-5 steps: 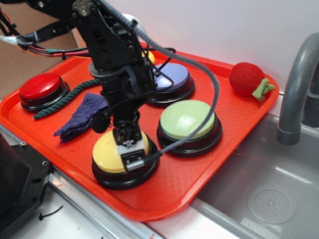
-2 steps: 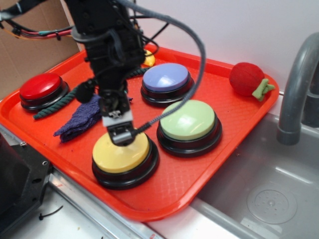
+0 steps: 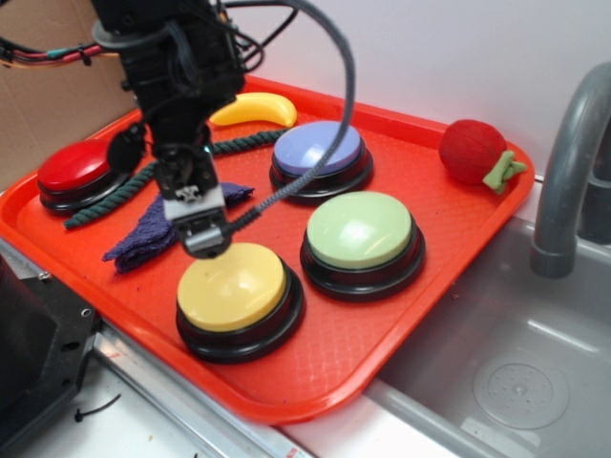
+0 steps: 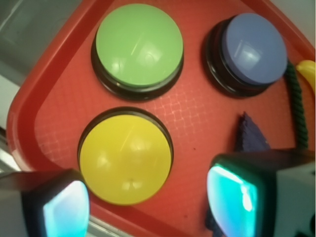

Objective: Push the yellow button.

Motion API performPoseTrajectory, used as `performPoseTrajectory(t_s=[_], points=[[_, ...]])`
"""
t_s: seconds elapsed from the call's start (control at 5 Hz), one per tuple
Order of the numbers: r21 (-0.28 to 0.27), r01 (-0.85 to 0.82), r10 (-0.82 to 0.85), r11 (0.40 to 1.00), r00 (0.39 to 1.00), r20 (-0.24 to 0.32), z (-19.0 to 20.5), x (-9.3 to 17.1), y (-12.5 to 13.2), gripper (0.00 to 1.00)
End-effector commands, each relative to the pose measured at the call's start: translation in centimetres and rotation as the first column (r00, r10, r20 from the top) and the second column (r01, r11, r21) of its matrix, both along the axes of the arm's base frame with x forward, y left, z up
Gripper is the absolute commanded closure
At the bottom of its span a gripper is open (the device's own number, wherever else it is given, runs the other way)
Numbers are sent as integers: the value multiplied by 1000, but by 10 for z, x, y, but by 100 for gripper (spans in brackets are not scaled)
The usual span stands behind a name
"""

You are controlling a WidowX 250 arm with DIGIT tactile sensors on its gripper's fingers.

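Observation:
The yellow button point(image 3: 232, 284), a pale-yellow dome on a black base, sits at the front of the red tray point(image 3: 401, 315). In the wrist view the yellow button point(image 4: 126, 159) lies ahead of the fingers. My gripper point(image 3: 204, 240) hangs in the air just above the button's back-left edge and does not touch it. In the wrist view my gripper point(image 4: 148, 210) shows its two fingertips point(image 4: 232, 200) set wide apart with nothing between them.
A green button point(image 3: 360, 229), a blue button point(image 3: 318, 148) and a red button point(image 3: 78, 165) share the tray. A purple cloth point(image 3: 153, 227), a dark green rope point(image 3: 105, 200), a toy banana point(image 3: 256, 111) and a red plush strawberry point(image 3: 474, 151) lie there too. A sink point(image 3: 516, 372) and faucet point(image 3: 568, 162) are at the right.
My gripper has risen off the yellow button's dome and moved back and to the left. The button now shows whole.

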State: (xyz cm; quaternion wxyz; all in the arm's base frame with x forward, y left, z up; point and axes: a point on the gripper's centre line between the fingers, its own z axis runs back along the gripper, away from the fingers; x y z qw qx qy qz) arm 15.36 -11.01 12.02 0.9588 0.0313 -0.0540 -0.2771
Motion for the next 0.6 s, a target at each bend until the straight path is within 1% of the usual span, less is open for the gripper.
performPoseTrajectory(t_s=[0.0,0.4], points=[[-59,-19,21,998,999,42,22,-2,-3,0],[-56,-45,46,997,999,20,31,-5,0,0]])
